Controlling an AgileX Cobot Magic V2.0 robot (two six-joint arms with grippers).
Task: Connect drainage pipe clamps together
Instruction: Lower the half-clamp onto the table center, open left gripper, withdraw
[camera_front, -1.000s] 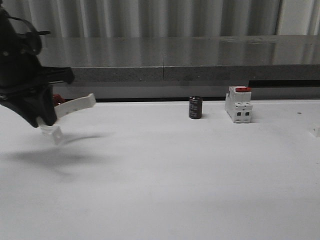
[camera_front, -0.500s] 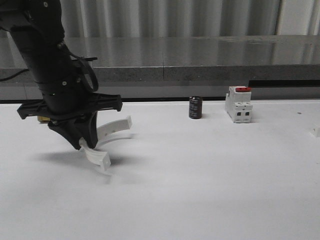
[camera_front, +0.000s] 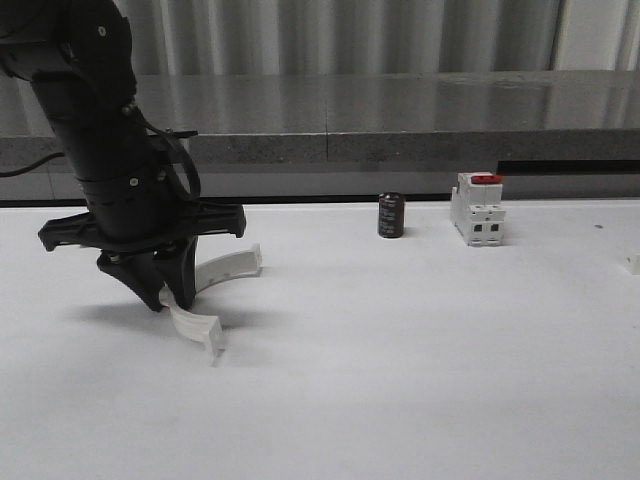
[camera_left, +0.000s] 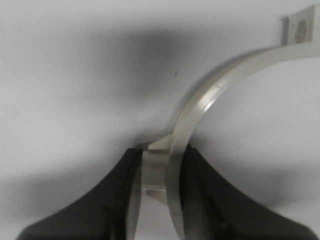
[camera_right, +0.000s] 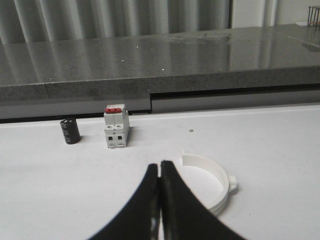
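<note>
Gripping one white clamp half, the left gripper hangs low over the left part of the white table, its black fingers pressed against the band on both sides in the left wrist view. In the front view the half curves out from under the gripper, one end tab pointing toward the table's middle and raised, the other low by the surface at the near side; whether that low end touches the table I cannot tell. A shadow lies under it. In the left wrist view the band arcs away from the fingers to a square tab at its far end. The right gripper has its fingers pressed together with nothing between them, hovering over the table. Just beside it the second clamp half lies on the surface, curved side up at an edge, a small tab at one end. Farther back near the table's rear edge stand a black cylinder and a white breaker with a red top, close to each other but apart. Behind them runs a grey ledge.
</note>
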